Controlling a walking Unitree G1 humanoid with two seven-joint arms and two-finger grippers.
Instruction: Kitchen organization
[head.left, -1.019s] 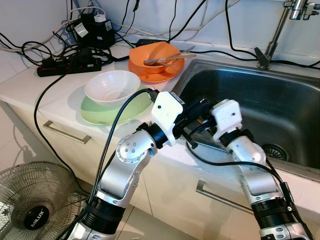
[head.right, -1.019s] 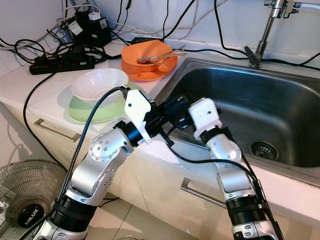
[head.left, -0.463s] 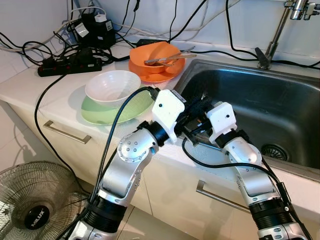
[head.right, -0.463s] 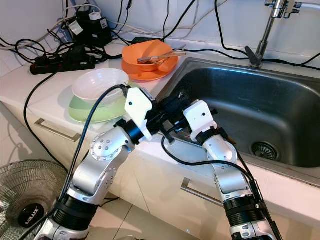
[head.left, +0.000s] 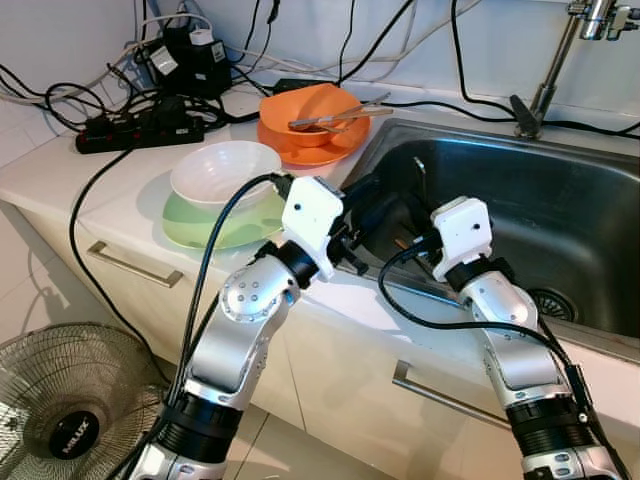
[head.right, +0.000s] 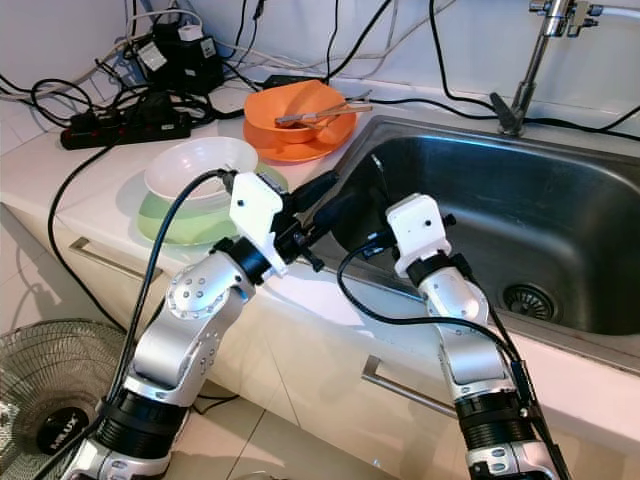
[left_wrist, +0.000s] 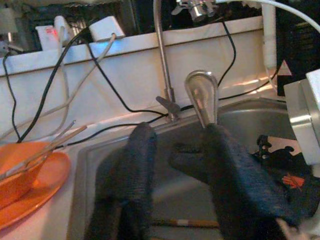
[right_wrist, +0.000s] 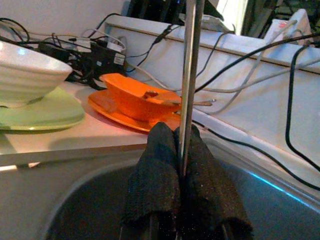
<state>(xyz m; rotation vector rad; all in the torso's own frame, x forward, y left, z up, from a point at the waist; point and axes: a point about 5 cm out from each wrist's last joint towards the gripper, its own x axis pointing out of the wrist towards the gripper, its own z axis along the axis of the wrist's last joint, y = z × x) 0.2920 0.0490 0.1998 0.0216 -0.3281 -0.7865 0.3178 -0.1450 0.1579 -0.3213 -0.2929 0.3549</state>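
Bowls — two (head.left: 225, 172) (head.left: 312, 108); plates — two (head.left: 225, 222) (head.left: 318, 150).

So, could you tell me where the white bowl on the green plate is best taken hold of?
Probably its near rim, from above, with one finger inside and one outside. The white bowl sits upright and empty on the green plate, its thin rim free all round, while a power strip crowds the counter behind it.
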